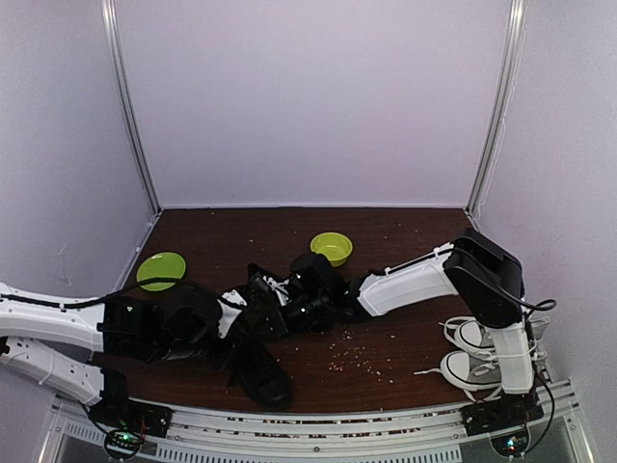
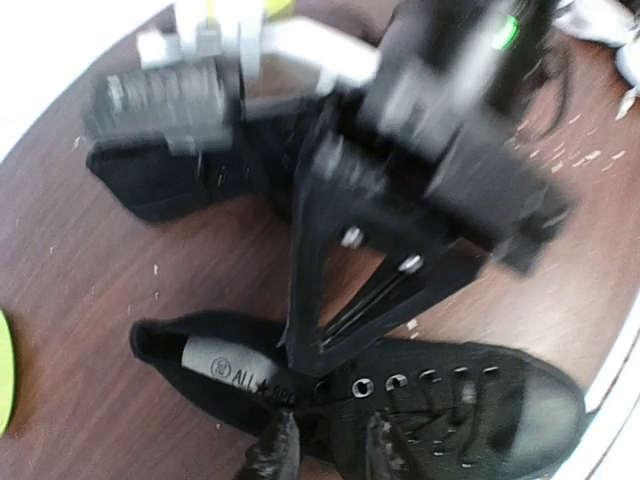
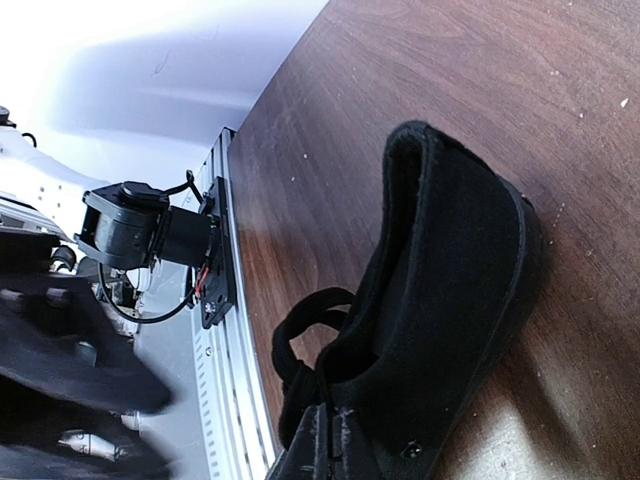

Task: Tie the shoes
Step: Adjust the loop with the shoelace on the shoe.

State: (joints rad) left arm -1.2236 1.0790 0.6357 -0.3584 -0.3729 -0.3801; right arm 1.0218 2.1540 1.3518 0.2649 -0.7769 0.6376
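Dark wood table (image 1: 415, 241), pale walls. Left gripper (image 2: 328, 455) has its fingers partly apart over the laces of the black shoe (image 2: 470, 400), holding nothing that shows. Right gripper (image 3: 330, 440) is closed tight against the same black shoe (image 3: 450, 300), beside a lace loop (image 3: 295, 335); whether it pinches the loop, I cannot tell. From the shoe, a green bowl (image 1: 332, 248) at 12 o'clock shows a bare inside. A green plate (image 1: 161, 270) lies at 10, white-laced sneakers (image 1: 472, 352) at 4, and crumbs (image 1: 359, 359) between.

One black shoe (image 2: 470, 410), two white-laced sneakers (image 1: 472, 352), one green bowl (image 1: 331, 248) and one green plate (image 1: 161, 270)
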